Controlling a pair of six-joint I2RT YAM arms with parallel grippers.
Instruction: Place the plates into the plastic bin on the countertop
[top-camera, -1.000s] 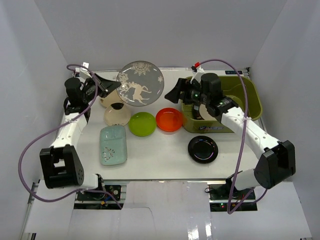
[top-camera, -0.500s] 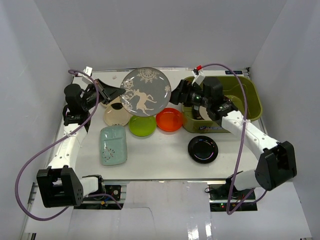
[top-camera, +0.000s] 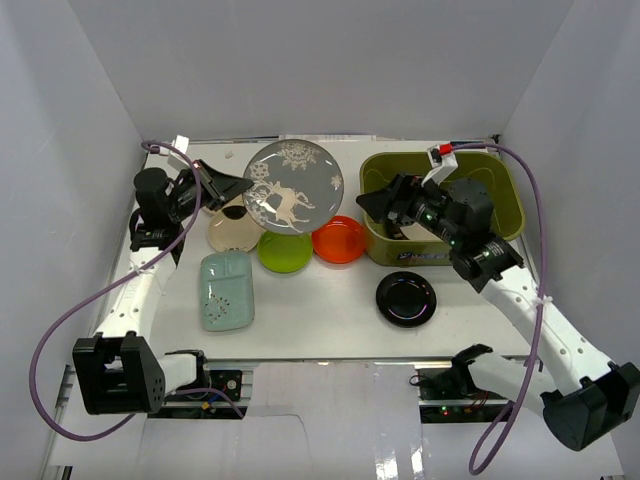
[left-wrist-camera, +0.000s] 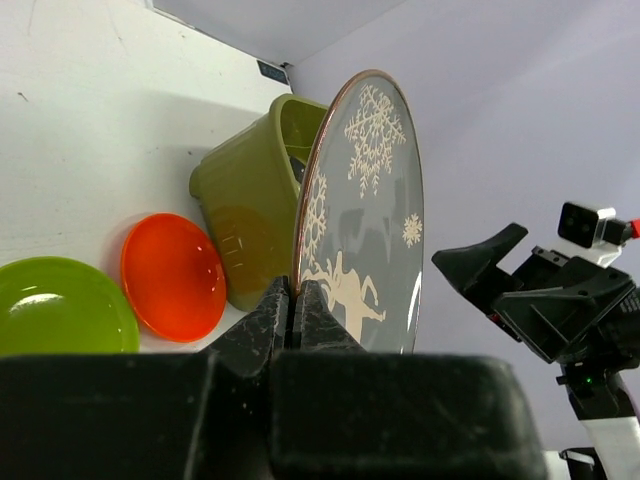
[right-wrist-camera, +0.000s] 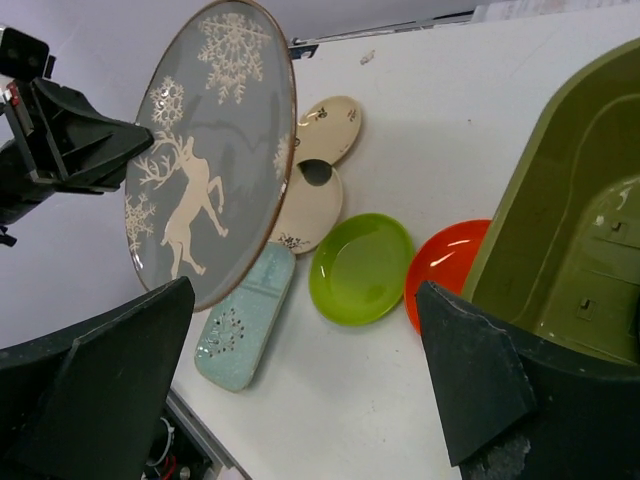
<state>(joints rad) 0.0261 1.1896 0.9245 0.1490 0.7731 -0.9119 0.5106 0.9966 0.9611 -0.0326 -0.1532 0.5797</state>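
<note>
Top external: we are pinching the deer plate (top-camera: 293, 187) with the left end effector (top-camera: 246, 185), likely handing it to the spread right end effector (top-camera: 368, 203).

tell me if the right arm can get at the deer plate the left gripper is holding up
Probably yes. The right gripper is open and faces the deer plate, which the left gripper pinches by its rim, tilted up off the countertop. Nothing shows in the gap between them.

The plate (top-camera: 293, 187) is grey — cream deer and snowflakes — the bin (top-camera: 512, 200) olive-green.
</note>
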